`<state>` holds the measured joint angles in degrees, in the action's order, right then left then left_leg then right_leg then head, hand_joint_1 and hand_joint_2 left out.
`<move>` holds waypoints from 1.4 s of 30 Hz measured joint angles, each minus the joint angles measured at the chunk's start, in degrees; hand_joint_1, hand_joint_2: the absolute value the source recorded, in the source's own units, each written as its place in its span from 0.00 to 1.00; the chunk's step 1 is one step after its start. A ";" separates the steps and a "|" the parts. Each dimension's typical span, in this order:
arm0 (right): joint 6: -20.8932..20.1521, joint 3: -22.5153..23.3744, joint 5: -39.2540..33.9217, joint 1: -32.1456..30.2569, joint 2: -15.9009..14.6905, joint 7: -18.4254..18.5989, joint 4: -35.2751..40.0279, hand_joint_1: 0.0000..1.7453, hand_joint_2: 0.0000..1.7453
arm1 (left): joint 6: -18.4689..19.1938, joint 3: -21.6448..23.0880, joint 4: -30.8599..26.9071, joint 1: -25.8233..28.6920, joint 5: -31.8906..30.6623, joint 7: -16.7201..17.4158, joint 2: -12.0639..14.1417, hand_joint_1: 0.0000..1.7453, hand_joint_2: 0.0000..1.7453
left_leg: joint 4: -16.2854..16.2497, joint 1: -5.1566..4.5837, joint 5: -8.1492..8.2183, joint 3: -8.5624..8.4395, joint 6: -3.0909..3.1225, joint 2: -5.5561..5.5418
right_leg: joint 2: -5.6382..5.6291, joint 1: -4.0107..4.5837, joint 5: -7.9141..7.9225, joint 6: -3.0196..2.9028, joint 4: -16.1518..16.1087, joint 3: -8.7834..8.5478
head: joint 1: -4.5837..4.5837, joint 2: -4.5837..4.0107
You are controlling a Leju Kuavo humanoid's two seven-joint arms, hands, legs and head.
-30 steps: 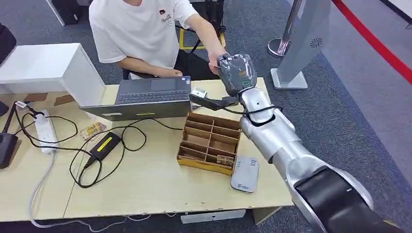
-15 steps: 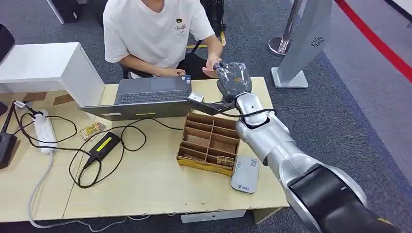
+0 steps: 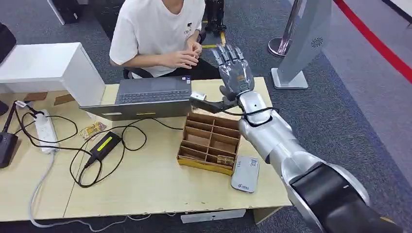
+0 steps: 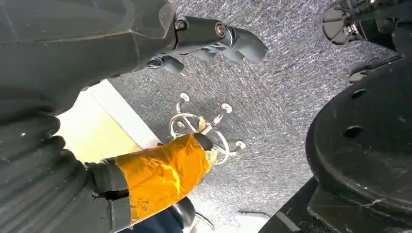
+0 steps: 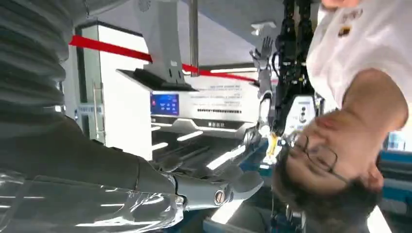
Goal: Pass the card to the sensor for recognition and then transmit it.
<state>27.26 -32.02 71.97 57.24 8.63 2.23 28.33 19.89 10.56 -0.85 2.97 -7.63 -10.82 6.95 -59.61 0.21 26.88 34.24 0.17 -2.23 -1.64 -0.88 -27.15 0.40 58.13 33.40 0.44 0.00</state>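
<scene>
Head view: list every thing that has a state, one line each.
right hand: raised past the table's far edge, fingers spread, holding nothing
laptop: open, on the table
divided box: open-topped, on the table
sensor: flat on the table beside the box

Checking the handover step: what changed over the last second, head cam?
The right hand let go of the card: it was closed on it at the person's reach, and now it is held up with fingers spread, holding nothing. The person's hands drew back to their chest. The laptop, the cardboard tray and the grey sensor stayed put.
</scene>
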 joint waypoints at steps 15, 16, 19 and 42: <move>3.43 7.25 -3.63 -14.06 -21.85 -6.31 28.79 0.00 1.00 | -1.64 -0.72 0.00 1.78 4.30 -0.11 -1.40 0.00 1.00 | -0.05 -0.05 0.11 0.02 0.15 -0.05 | 0.09 -0.02 -0.02 0.05 -0.12 -0.07 | 0.00 0.00; 3.41 7.71 -3.65 -15.15 -22.72 -6.36 30.19 0.00 1.00 | -1.64 -0.76 0.00 1.81 4.39 -0.11 -1.53 0.00 1.00 | -0.04 -0.04 0.11 0.02 0.15 -0.04 | 0.08 -0.03 -0.02 0.05 -0.12 -0.06 | -0.02 0.00; 3.66 8.98 -3.58 -18.14 -25.27 -6.49 34.40 0.00 1.00 | -1.79 -1.14 0.00 1.79 4.93 -0.11 -1.71 0.00 1.00 | -0.05 -0.02 0.11 -0.07 0.15 -0.01 | 0.06 -0.02 -0.03 0.05 -0.13 -0.03 | -0.02 0.02; 9.49 29.07 -7.15 -73.92 -34.36 -13.70 79.11 0.00 1.00 | -3.41 -1.97 0.00 3.25 13.90 -0.07 -4.98 0.00 1.00 | 0.02 -0.05 0.58 -0.12 0.26 -0.28 | 0.35 -0.01 -0.55 0.21 -0.17 -0.32 | -0.02 0.02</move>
<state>36.74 -2.95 64.82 -16.67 -25.73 -11.47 107.44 16.48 8.59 -0.85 6.22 6.27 -10.89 1.97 -59.59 0.16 27.46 34.13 0.43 -2.51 -1.29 -0.90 -27.70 0.60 57.96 33.07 0.42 0.02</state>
